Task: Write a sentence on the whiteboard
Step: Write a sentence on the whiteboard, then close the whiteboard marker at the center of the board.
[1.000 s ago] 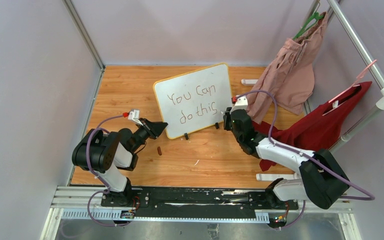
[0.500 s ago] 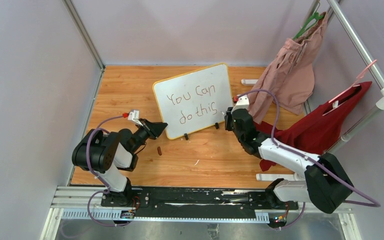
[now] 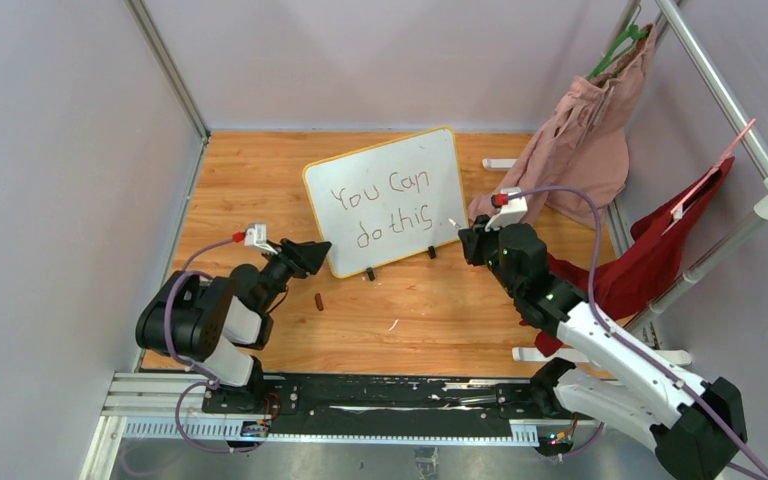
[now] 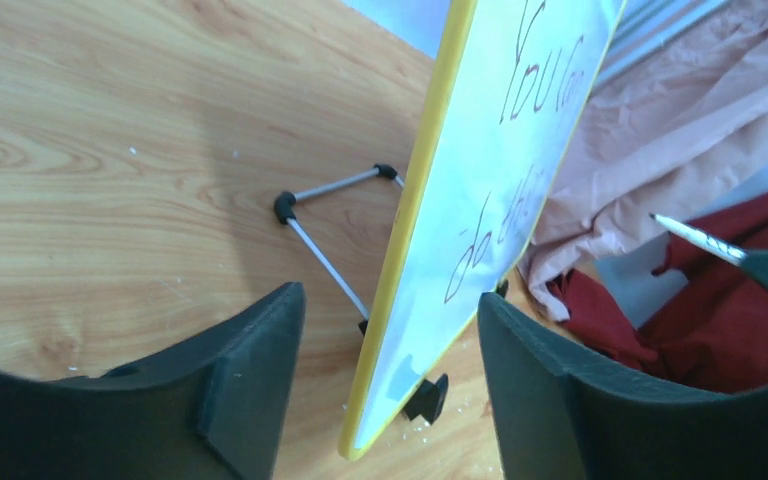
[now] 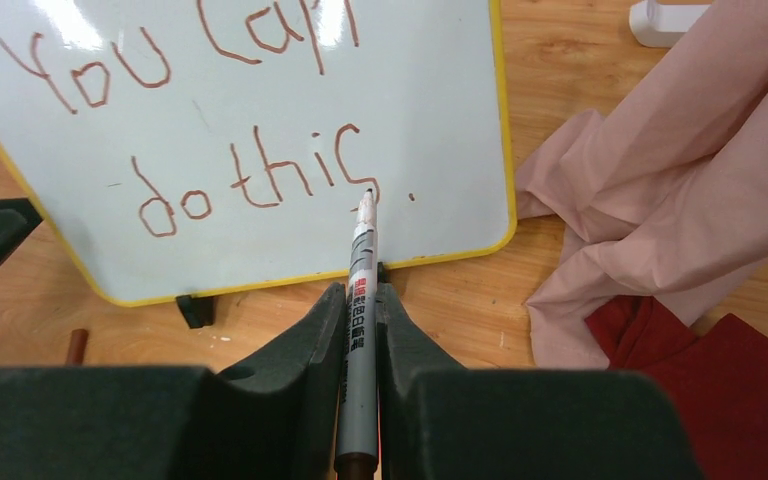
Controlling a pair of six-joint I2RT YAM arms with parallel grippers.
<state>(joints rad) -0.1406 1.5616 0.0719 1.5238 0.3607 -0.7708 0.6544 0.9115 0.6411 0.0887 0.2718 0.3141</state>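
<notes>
Whiteboard (image 3: 385,200) stands with long axis crosswise; right claw (image 5: 360,300) grips marker (image 5: 362,240) aimed at it, left claw (image 4: 390,295) open.

The whiteboard (image 3: 405,150) is white with a thin yellow frame and small black feet. It stands tilted back on the wooden table (image 3: 260,180), with its side edge just in front of the left gripper (image 4: 390,300). The sentence (image 5: 260,180) is in thin reddish-brown writing: "You Can" over "do this". Its last letter is just ahead of the right gripper (image 5: 360,295).
</notes>
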